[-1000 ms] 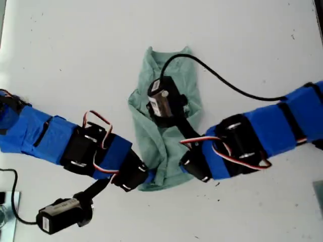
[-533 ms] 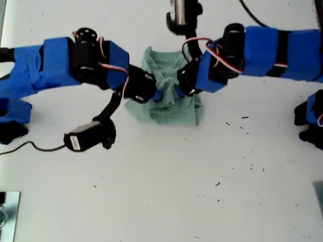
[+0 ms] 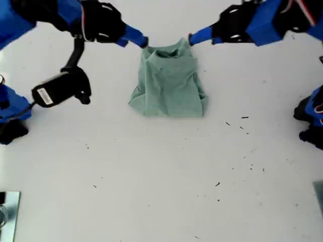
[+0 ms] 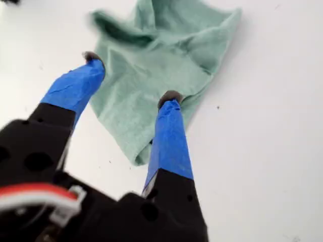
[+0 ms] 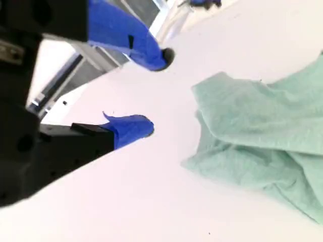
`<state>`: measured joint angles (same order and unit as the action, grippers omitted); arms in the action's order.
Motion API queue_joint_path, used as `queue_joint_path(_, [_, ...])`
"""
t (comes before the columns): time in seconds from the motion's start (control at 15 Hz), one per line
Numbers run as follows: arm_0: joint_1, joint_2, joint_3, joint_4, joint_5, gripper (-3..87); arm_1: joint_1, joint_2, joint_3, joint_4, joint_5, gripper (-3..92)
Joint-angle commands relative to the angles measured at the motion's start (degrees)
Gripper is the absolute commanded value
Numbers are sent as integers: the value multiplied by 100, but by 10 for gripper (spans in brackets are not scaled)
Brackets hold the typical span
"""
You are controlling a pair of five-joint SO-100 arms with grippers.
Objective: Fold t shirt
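White table (image 3: 161,181), folded t shirt (image 3: 169,83) laid on it, my first gripper (image 4: 132,80) and my second gripper (image 5: 151,91) spread open beside the shirt, nothing held.

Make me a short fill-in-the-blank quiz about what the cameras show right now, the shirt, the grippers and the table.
1. The small pale sage-green cotton t-shirt lies folded on a plain ____ table.
2. In the first wrist view, my first gripper is ____, its blue-taped fingers spread above the cloth.
3. My second gripper holds ____; its fingers stand beside the shirt, apart from it.
4. The number of arms reaching in from the exterior view's top edge is ____.

Missing words: white; open; nothing; two
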<state>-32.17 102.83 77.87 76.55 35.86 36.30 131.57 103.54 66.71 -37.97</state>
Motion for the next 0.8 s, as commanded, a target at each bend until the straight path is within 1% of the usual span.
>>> queue_joint_path(0.0, [-615,2065,2083,-826,-53,126,378,2742,1547,-229,97,201])
queue_joint_path(0.13, [-668,3296,4025,-1485,-176,118,325,4324,2874,53,325,183])
queue_joint_path(0.2, [-466,3823,4896,-1811,-334,111,202,5186,3621,202,475,175])
queue_joint_path(0.27, [-176,4421,5783,-2153,-642,101,-44,6144,4395,246,554,174])
queue_joint_path(0.33, [176,5150,6794,-2619,-949,58,-299,6961,5098,378,659,164])
queue_joint_path(0.4, [554,6144,7910,-3023,-1354,4,-519,6917,5361,598,800,159])
queue_joint_path(0.47, [896,7488,9044,-2997,-1907,-1,-765,6926,5722,580,949,157])
queue_joint_path(0.53, [1222,8991,9940,-2443,-2514,-2,-853,6926,6056,756,1134,157])
queue_joint_path(0.6, [1688,10415,10556,-1872,-2944,-2,-870,6926,6416,976,1310,150])
queue_joint_path(0.67, [1969,10187,10784,-2057,-3208,-1,-800,6926,6899,1107,1564,130])
queue_joint_path(0.73, [2188,10345,10837,-1802,-3287,15,-686,6926,7330,1248,2065,107])
